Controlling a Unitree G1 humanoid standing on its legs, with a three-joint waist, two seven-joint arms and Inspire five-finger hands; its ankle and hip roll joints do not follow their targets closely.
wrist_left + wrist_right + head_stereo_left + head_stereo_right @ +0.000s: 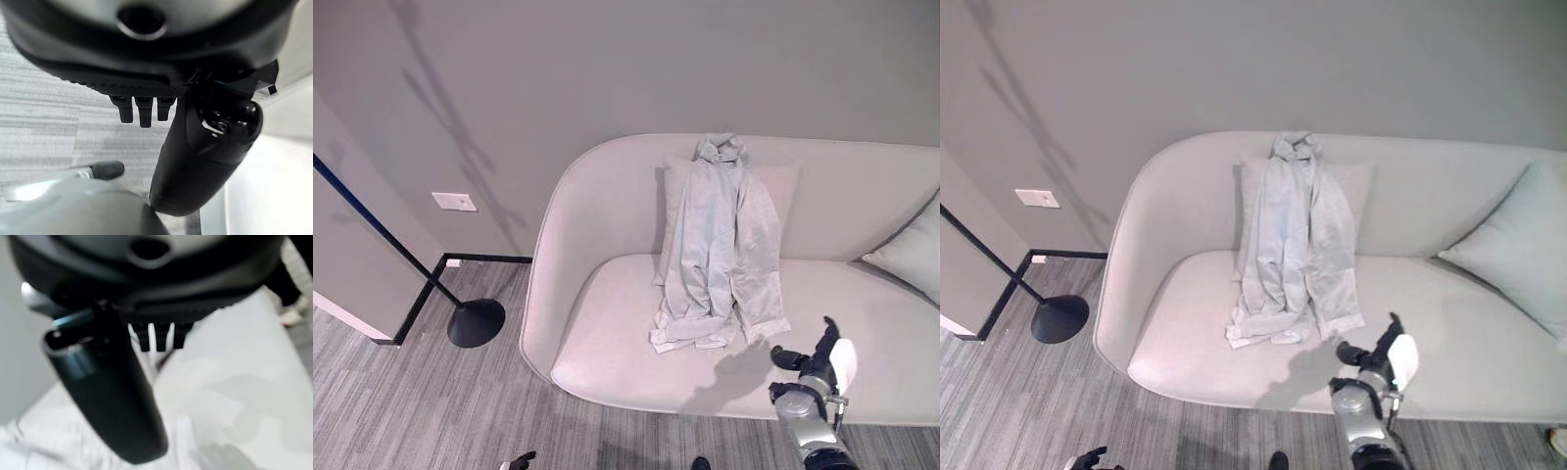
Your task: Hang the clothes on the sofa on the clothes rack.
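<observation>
shirt (pixel 720 250) draped down sofa (pixel 607 362) back | right hand (pixel 818 364) spread, near hem, empty | risk: snagging cushion behind

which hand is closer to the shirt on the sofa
Right. The right hand hovers over the sofa seat just beside the shirt's lower hem, not touching it. The left hand hangs low over the carpet, well short of the sofa.

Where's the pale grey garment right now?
The pale grey garment hangs draped over the sofa's backrest onto the seat, ahead-left of the right hand.
</observation>
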